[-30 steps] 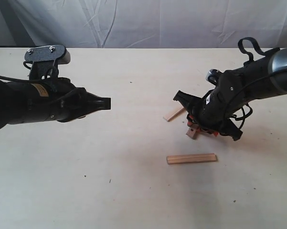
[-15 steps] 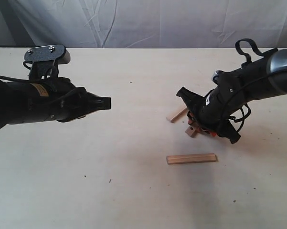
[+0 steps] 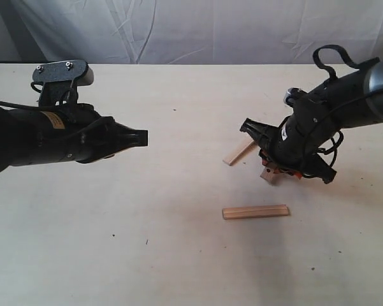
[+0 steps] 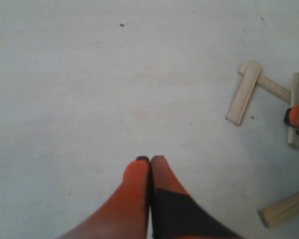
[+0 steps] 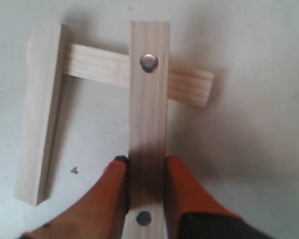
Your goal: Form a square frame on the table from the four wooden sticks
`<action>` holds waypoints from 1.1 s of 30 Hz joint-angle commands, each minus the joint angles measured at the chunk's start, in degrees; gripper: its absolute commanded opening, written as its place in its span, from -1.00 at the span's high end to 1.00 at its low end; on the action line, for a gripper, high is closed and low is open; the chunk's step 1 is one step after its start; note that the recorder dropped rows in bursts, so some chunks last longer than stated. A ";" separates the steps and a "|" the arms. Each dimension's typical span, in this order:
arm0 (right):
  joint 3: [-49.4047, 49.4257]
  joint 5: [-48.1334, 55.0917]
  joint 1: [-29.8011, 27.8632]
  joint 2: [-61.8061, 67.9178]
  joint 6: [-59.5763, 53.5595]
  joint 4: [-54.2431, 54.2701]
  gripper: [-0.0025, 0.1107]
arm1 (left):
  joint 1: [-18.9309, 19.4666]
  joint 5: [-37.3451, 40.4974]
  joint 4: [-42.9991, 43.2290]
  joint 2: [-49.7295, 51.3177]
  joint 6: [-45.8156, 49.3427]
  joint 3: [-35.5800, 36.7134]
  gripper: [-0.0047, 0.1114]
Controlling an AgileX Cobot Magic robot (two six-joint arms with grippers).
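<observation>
My right gripper (image 5: 146,162) is shut on a pale wooden stick (image 5: 148,114) with dark dots near its ends, holding it low over the table (image 3: 178,255). This stick crosses over a second stick (image 5: 97,64), which meets a third stick (image 5: 40,109) lying alongside. In the exterior view the right gripper (image 3: 271,172) is at the right with a slanted stick (image 3: 239,153) beside it. Another stick (image 3: 255,211) lies alone nearer the front. My left gripper (image 3: 143,137) hovers at the left, shut and empty, its fingertips (image 4: 139,164) pressed together.
A pale wrinkled backdrop (image 3: 191,32) runs along the table's far edge. The left arm's dark body (image 3: 44,137) stretches over the left side of the table. Small dark specks dot the surface.
My right gripper has moved a little to the right with its stick, uncovering more of the slanted stick beside it. The left arm has not moved.
</observation>
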 commanded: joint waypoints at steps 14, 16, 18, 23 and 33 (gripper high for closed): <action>-1.27 1.67 -0.29 1.53 2.42 -5.37 0.93 | 0.25 -0.56 -0.46 -0.64 -0.25 -0.29 0.92; -3.14 5.38 -0.29 1.53 1.49 -15.23 0.93 | 0.25 -0.56 -0.46 -0.64 -0.25 -0.29 0.92; -4.67 8.73 -0.29 1.53 -3.13 -20.95 0.93 | 0.25 -0.56 -0.46 -0.64 -0.25 -0.29 0.92; -4.90 6.67 -0.29 2.45 -11.07 -21.86 0.93 | 0.25 -0.56 -0.46 -0.64 -0.25 -0.29 0.92; -4.97 8.55 -0.29 1.91 -11.66 -21.75 0.12 | 0.25 -0.56 -0.46 -0.64 -0.25 -0.29 0.92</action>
